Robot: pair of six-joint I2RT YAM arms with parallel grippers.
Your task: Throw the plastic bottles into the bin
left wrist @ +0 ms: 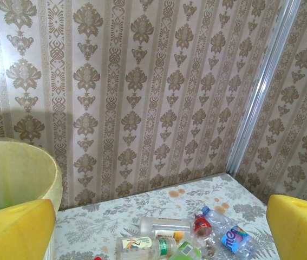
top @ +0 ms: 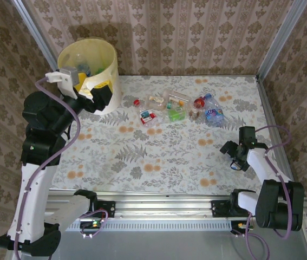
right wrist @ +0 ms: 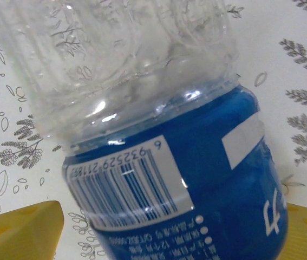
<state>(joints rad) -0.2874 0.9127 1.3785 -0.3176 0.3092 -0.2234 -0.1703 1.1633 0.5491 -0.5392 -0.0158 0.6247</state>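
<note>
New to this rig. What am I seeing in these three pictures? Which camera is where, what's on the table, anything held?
Two robot arms with two-finger grippers, bolted at the near edge of the table. The top view looks down from behind them. The other two come from wrist cameras; the yellow blocks are fingers. Crushed bottles lie toward the far side; the bin stands far left, some bottles inside. The left gripper is open and empty, up by the bin. The right gripper has a blue-labelled bottle between its fingers; whether it grips I cannot tell.
</note>
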